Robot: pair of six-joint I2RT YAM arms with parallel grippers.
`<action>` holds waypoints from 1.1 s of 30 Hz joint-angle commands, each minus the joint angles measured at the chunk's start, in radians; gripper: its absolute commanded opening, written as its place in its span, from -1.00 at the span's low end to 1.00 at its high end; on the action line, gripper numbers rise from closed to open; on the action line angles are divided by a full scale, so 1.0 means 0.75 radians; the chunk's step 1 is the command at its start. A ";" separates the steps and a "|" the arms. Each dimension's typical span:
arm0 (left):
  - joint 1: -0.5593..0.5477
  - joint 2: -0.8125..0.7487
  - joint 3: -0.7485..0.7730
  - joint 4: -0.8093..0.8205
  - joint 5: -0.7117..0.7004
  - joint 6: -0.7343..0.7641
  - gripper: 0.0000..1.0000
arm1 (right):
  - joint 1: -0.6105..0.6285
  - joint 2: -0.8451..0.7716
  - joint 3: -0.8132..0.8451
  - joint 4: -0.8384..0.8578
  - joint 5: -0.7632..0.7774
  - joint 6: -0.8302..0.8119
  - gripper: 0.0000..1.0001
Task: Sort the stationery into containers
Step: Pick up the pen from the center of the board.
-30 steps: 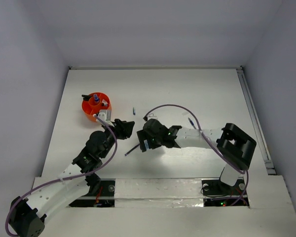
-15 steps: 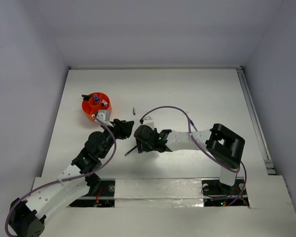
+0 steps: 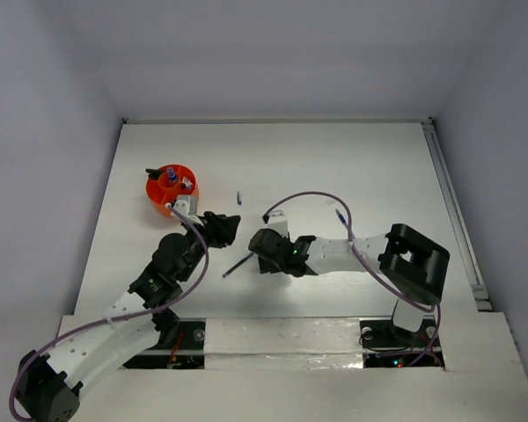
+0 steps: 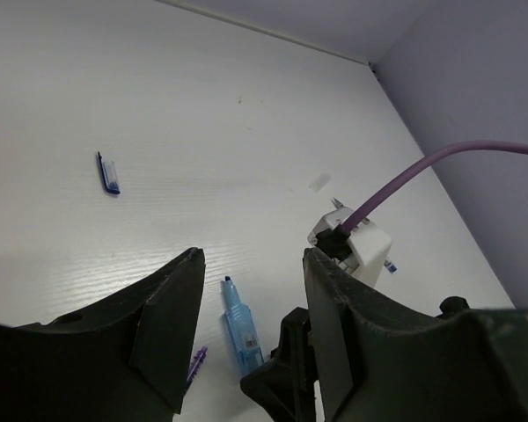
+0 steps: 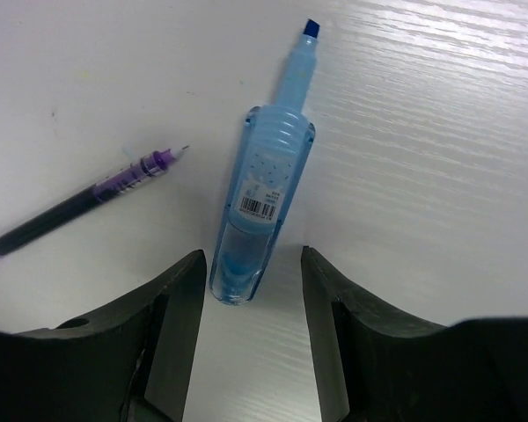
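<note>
A clear blue uncapped marker (image 5: 260,202) lies flat on the white table, and its rear end reaches in between the tips of my right gripper (image 5: 251,264). That gripper is open, with a gap left at the right finger. A purple pen (image 5: 79,207) lies to the marker's left, also seen from above (image 3: 238,265). My left gripper (image 4: 253,264) hovers open and empty just beyond the marker (image 4: 240,330). The orange cup (image 3: 170,189) with several items in it stands at the far left, behind my left gripper (image 3: 231,225).
A small blue cap (image 3: 238,197) lies behind the grippers, seen too in the left wrist view (image 4: 108,172). Another thin pen (image 3: 341,215) lies by the right forearm. The right wrist's white camera block (image 4: 352,244) and purple cable stand close to my left fingers.
The right gripper's jaws have narrowed around the blue marker's rear end, and the right arm has shifted a little. The left arm and the purple pen have stayed put.
</note>
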 commanded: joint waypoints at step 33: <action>-0.004 0.186 0.029 0.189 0.300 -0.092 -0.09 | 0.016 -0.497 0.076 -0.395 -0.105 -0.291 -0.63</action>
